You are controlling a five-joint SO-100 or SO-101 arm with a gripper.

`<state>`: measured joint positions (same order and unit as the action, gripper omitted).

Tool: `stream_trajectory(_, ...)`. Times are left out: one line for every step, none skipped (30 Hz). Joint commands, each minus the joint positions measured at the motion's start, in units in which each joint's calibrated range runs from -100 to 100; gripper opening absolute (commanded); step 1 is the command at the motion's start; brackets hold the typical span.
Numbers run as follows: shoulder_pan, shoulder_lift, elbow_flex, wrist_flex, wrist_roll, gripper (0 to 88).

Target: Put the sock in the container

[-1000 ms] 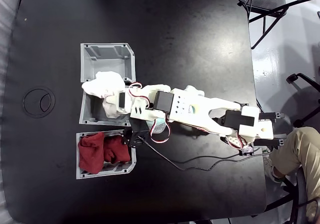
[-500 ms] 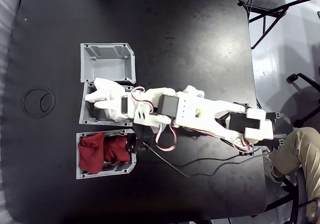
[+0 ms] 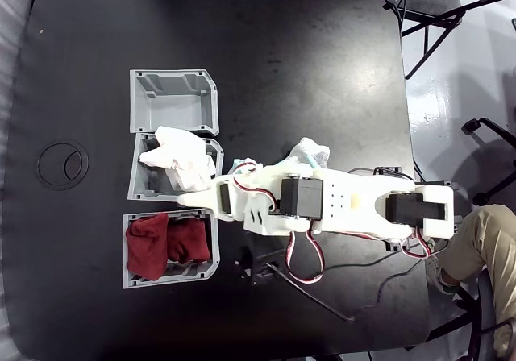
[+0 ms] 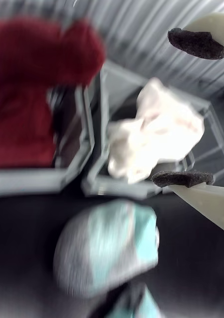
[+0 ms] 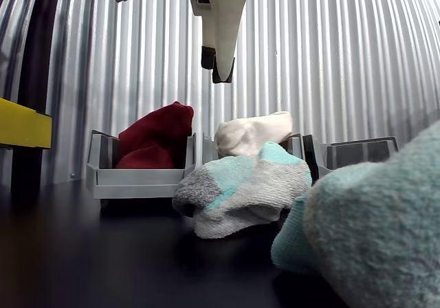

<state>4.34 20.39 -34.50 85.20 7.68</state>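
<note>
In the fixed view the white sock [image 3: 179, 161] lies bundled in the middle grey bin [image 3: 139, 185] of a row of three, with part of it draped over that bin's upper rim. My gripper [image 3: 197, 197] is at the bin's right side, just off the sock. In the wrist view my gripper [image 4: 188, 109] is open. Its two dark pads [image 4: 196, 42] stand wide apart and clear of the sock [image 4: 151, 131], which rests in the bin [image 4: 121, 189] beyond them. In the other view the fingers [image 5: 218, 64] hang above the sock [image 5: 253, 133].
Dark red socks [image 3: 165, 244] fill the lower bin [image 3: 129, 276], and the upper bin [image 3: 173, 99] holds nothing. A mint-green-and-grey sock [image 5: 240, 191] lies on the black table in front of the bins, with another [image 5: 371, 232] nearer the camera. Cables [image 3: 322, 292] trail below the arm.
The gripper carried the white sock down over the middle bin, opened and let it go. It has since drawn back to the right, and the sock stays in the bin.
</note>
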Motion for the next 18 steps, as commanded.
stream_trajectory(-1.2, -4.3, -2.6, 8.4, -0.3, 33.5)
stream_trajectory(-1.2, -4.4, -2.6, 9.6, -0.3, 29.1)
stream_trajectory(-1.2, -4.4, -2.6, 10.5, -0.3, 23.2)
stream_trajectory(-1.0, -4.4, -2.6, 11.2, -0.3, 16.3)
stream_trajectory(-0.8, -4.4, -2.6, 11.7, -0.3, 9.0)
stream_trajectory(-0.8, -4.4, -2.6, 12.3, -0.3, 1.4)
stream_trajectory(-0.8, -4.4, -2.6, 13.4, -0.3, 0.4)
stream_trajectory(-0.8, -4.5, -2.6, 14.6, -0.3, 3.2)
stream_trajectory(-0.7, -4.5, -2.5, 14.8, -0.3, 3.7)
stream_trajectory(-0.7, -4.7, -2.4, 14.8, -0.3, 1.8)
stream_trajectory(-0.4, -5.5, -2.4, 14.8, -0.3, 0.7)
stream_trajectory(-0.4, -6.5, -2.4, 14.8, -0.3, 1.2)
stream_trajectory(-0.4, -8.5, -2.4, 14.8, -0.3, 1.4)
stream_trajectory(-0.6, -10.2, -2.5, 14.8, -0.3, 1.3)
stream_trajectory(-0.8, -12.3, -2.5, 14.8, -0.3, 1.3)
stream_trajectory(-0.9, -14.5, -2.4, 14.8, -0.3, 1.3)
stream_trajectory(-0.9, -16.7, -2.4, 14.8, -0.3, 1.3)
stream_trajectory(-0.9, -18.9, -2.4, 14.8, -0.3, 1.3)
